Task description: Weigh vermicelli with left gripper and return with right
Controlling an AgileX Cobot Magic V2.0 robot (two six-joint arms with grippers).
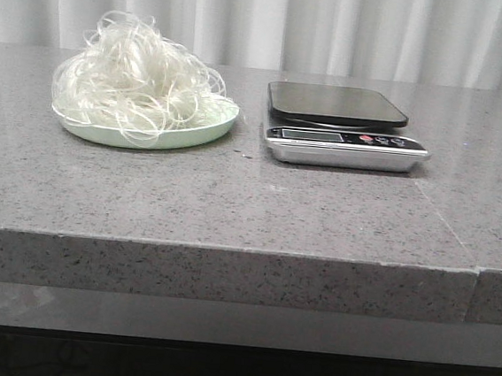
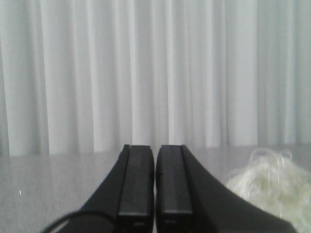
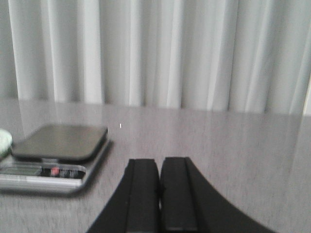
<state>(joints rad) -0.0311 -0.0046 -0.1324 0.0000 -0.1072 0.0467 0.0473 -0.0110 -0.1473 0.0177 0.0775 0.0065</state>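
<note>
Both grippers, left [image 2: 154,194] and right [image 3: 159,194], sit closed and empty, bases cropped; vermicelli [image 2: 272,187], partly cut off, lies just beside the left fingers [image 2: 172,179]; scale [image 3: 53,155] blurry.

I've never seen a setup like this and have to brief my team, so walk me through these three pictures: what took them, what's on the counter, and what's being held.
This is a two-armed robot at a grey stone counter. The wide picture looks forward over the counter from the robot's front camera; neither arm shows there. The other two come from cameras on each wrist, with the black fingers at the bottom.

On the counter, the vermicelli, a fluffy white noodle clump, sits on a pale green plate. To its right stands a kitchen scale with nothing on its dark platform.

The left gripper and right gripper are both closed and hold nothing.
</note>
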